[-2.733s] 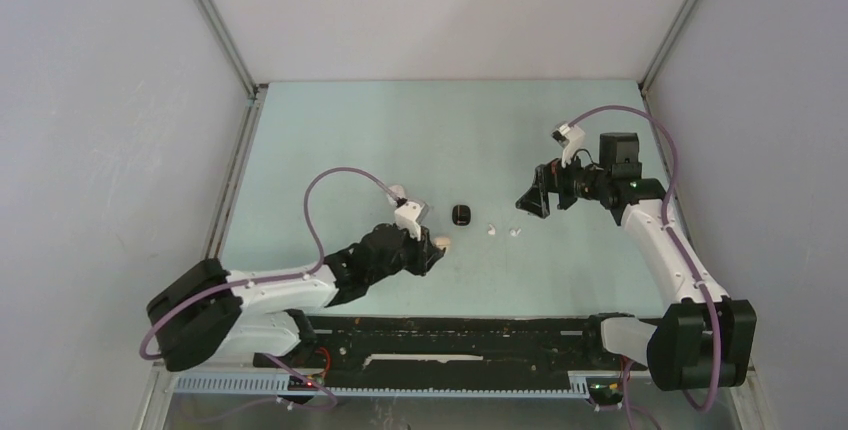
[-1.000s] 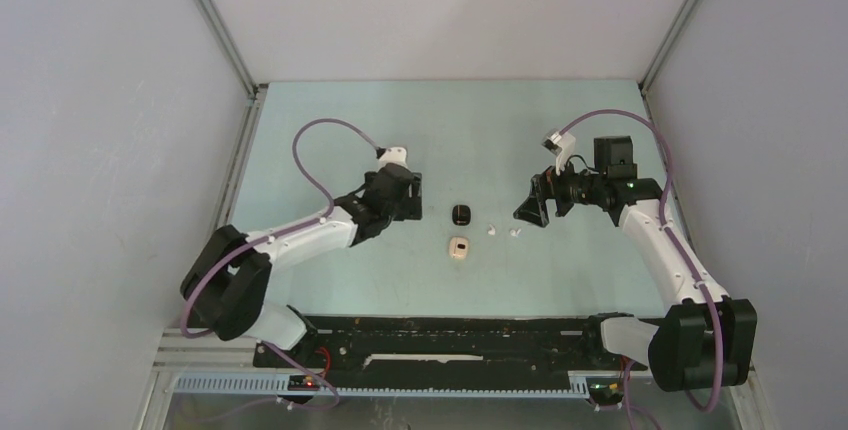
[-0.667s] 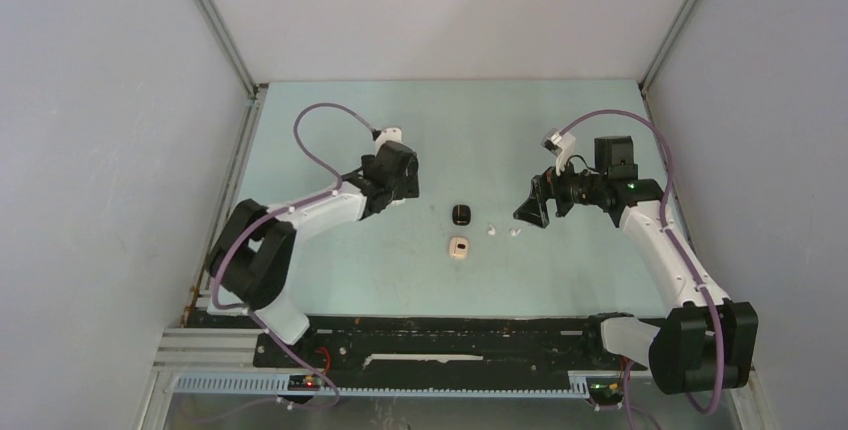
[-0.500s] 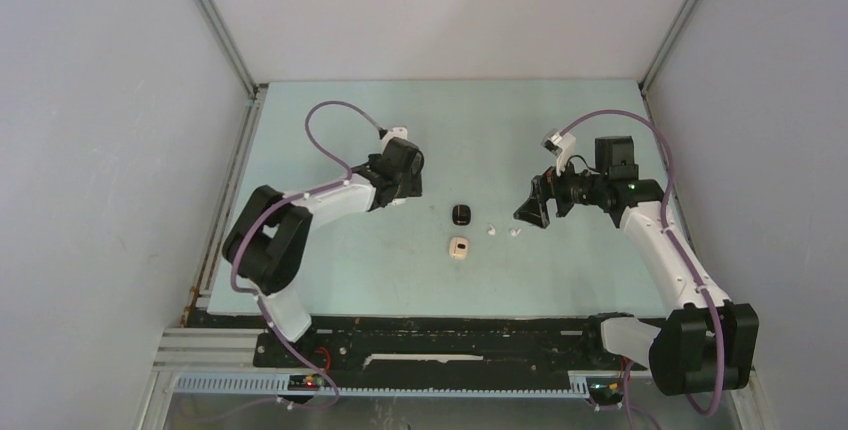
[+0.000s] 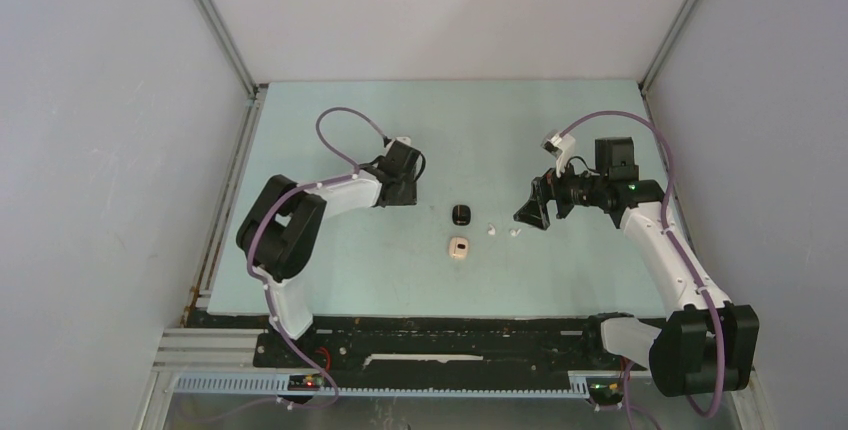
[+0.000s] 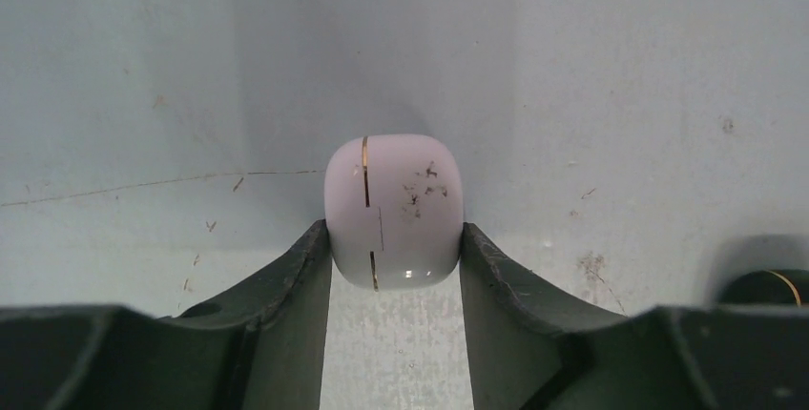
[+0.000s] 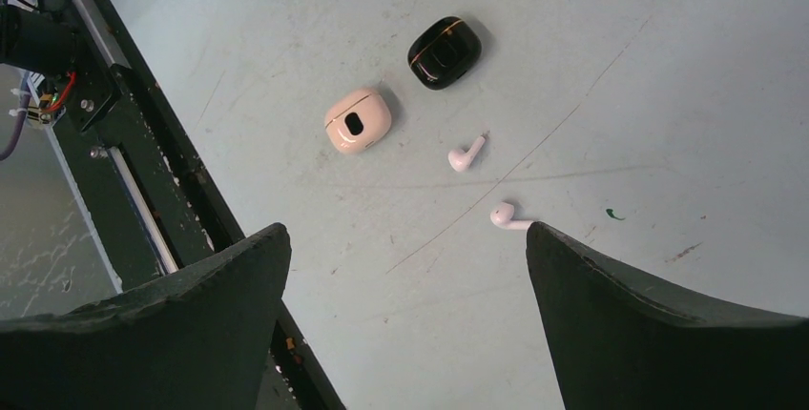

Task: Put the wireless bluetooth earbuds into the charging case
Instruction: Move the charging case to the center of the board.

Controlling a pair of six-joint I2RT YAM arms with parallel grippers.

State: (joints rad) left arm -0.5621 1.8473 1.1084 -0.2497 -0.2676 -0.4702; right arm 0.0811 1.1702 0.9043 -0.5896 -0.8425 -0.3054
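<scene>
White arms (image 5: 665, 250) with black joints, looping purple cables (image 5: 612, 110), and matte black fingers (image 6: 286, 305).

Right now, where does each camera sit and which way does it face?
Top external: fixed above and behind the arms, facing down at the table; both whole arms show, left gripper and right gripper.
Left wrist: on the left wrist, facing along its own fingers at the whitish charging case they pinch.
Right wrist: on the right wrist, facing down between its wide-open fingers at the pink case, black case and earbuds.
Shared: top and right wrist both show those cases and earbuds.
</scene>
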